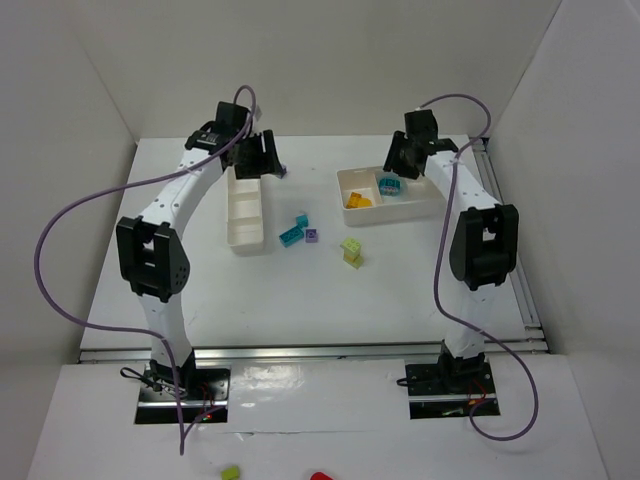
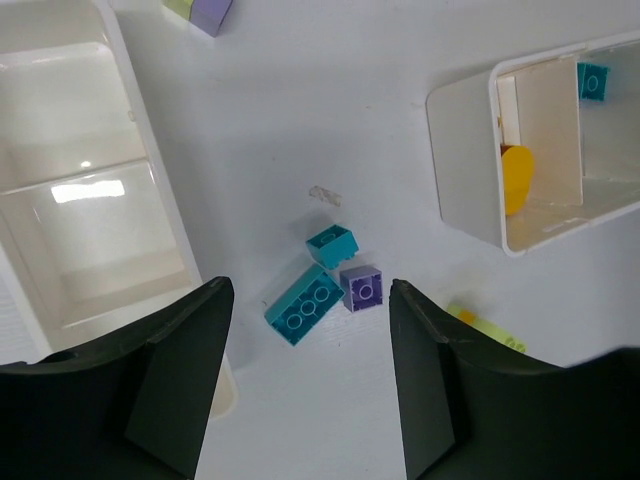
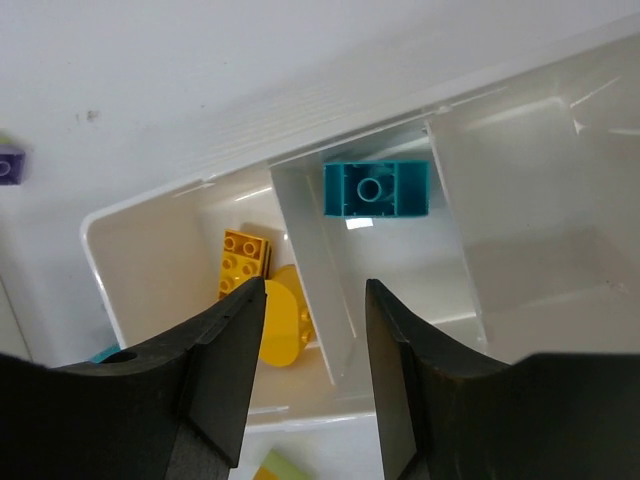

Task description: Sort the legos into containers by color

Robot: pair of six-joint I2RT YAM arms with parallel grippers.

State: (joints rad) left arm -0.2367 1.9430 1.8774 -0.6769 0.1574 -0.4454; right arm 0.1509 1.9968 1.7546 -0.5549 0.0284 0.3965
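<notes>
Two teal bricks (image 1: 293,230) and a purple brick (image 1: 311,235) lie together on the white table; the left wrist view shows them too, teal (image 2: 305,300) and purple (image 2: 361,288). A lime and yellow stack (image 1: 351,250) stands to their right. The wide tray (image 1: 425,208) holds yellow-orange bricks (image 3: 245,262) in its left compartment and a teal brick (image 3: 376,188) in the middle one. The narrow tray (image 1: 245,212) looks empty. My left gripper (image 2: 310,385) is open and empty, high above the table beside the narrow tray. My right gripper (image 3: 315,375) is open and empty above the wide tray's divider.
A small purple and lime piece (image 2: 205,12) lies by the far end of the narrow tray. White walls close in the table at the back and both sides. A lime piece (image 1: 231,472) and a red piece (image 1: 320,477) lie in front of the arm bases.
</notes>
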